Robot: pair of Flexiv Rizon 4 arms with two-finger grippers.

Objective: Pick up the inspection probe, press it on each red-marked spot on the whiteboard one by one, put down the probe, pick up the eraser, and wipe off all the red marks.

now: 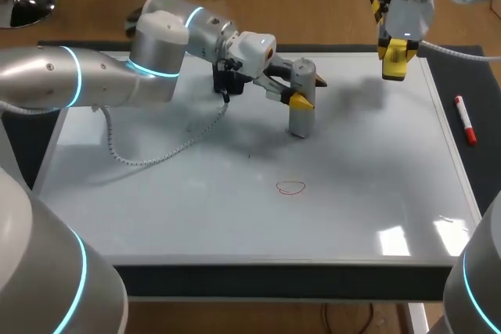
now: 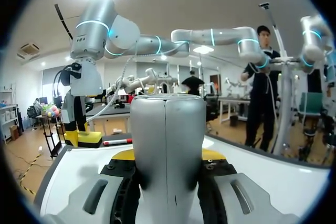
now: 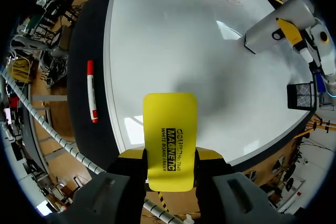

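My left gripper (image 1: 300, 100) clamps the probe (image 1: 300, 124) upright near the whiteboard's (image 1: 156, 209) middle, while my right gripper (image 3: 170, 154) grips the eraser (image 3: 170, 124) over its far right corner.

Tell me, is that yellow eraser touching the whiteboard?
Apart. In the right wrist view the right gripper holds the yellow eraser high above the whiteboard; in the head view its shadow lies apart from it.

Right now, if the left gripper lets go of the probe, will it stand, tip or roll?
Probably stands: the probe is upright, blunt end on the whiteboard. It looks tall for its base, so the left gripper brushing it could topple it. Toppled, its rounded body might roll.
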